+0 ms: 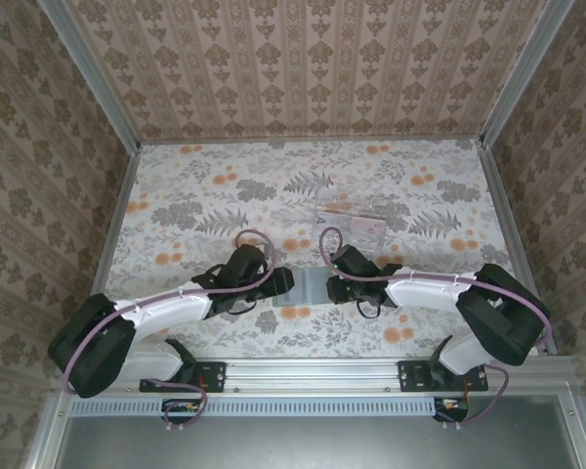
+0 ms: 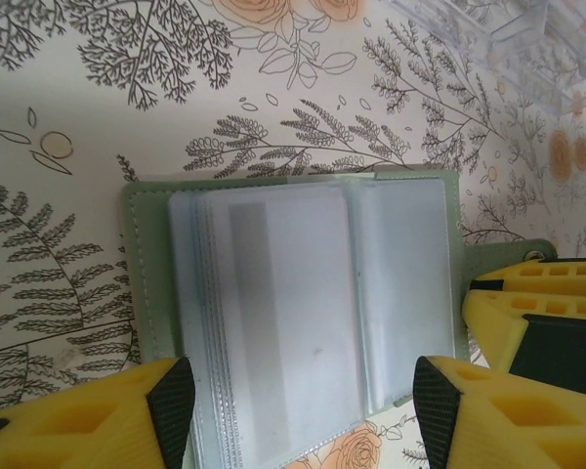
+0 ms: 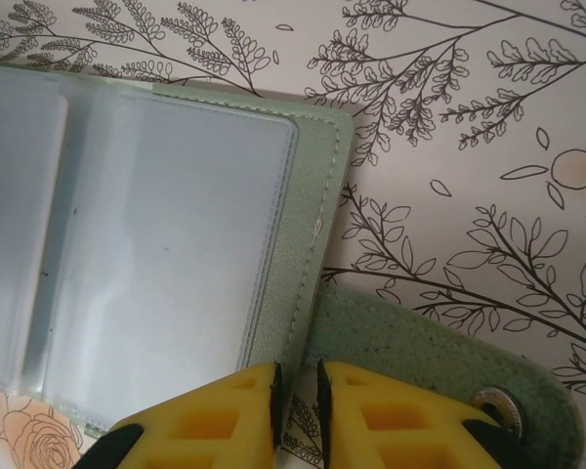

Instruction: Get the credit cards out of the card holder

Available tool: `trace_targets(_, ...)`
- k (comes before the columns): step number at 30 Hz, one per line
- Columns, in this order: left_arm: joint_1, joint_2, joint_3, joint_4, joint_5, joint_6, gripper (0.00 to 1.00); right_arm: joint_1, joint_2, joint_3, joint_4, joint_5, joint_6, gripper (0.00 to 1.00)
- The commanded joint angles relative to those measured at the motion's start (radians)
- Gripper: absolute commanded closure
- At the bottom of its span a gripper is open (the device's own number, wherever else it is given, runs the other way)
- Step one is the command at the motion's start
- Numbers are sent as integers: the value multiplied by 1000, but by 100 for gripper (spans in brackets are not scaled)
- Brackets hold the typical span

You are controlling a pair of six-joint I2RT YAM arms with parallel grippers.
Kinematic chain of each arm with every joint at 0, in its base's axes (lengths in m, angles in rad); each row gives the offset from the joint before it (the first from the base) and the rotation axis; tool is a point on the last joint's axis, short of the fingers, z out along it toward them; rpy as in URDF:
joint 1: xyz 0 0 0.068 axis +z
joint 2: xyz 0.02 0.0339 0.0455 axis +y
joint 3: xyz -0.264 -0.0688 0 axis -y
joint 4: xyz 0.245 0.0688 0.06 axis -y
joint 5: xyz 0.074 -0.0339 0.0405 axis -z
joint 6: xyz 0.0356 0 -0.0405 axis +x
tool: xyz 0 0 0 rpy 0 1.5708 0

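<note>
The card holder (image 1: 295,285) lies open and flat on the flowered table between my two grippers. In the left wrist view its grey-green cover (image 2: 142,274) frames clear sleeves, and a pale credit card (image 2: 283,293) with a darker stripe sits inside one. My left gripper (image 2: 303,399) is open and straddles the near end of the sleeves without touching them. My right gripper (image 3: 297,376) is shut to a thin slit at the holder's right edge (image 3: 313,215), beside the snap strap (image 3: 420,342), with tablecloth and the holder's green edge showing in the slit.
A clear plastic tray (image 1: 352,227) stands just beyond the holder, and its corner (image 2: 508,29) shows in the left wrist view. The right gripper's yellow fingers (image 2: 532,293) sit close to the holder's right side. Patterned walls enclose the table.
</note>
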Motion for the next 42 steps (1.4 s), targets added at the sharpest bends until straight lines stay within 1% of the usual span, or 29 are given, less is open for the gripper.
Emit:
trace_targets(1, -9, 23, 27, 33, 25, -9, 37, 2, 26, 5, -4, -17, 11, 79)
trace_targets(5, -10, 41, 27, 31, 25, -6, 37, 4, 38, -2, 17, -27, 30, 79)
trace_targets(15, -18, 85, 34, 70, 46, -4, 39, 4, 37, 0, 5, -27, 29, 79)
trace_targets(16, -20, 87, 36, 72, 48, -2, 41, 4, 39, 0, 5, -28, 29, 79)
trace_targets(18, -23, 90, 41, 72, 50, 0, 42, 5, 45, 3, 3, -29, 26, 79)
trace_targets(27, -23, 111, 46, 51, 41, -2, 42, 4, 42, 5, 0, -32, 27, 78)
trace_targets(36, -26, 70, 36, 4, -6, 1, 41, 4, 48, 4, 1, -35, 29, 78)
trace_targets(42, -30, 104, 40, 28, 14, 1, 41, 4, 49, 4, 1, -37, 30, 78)
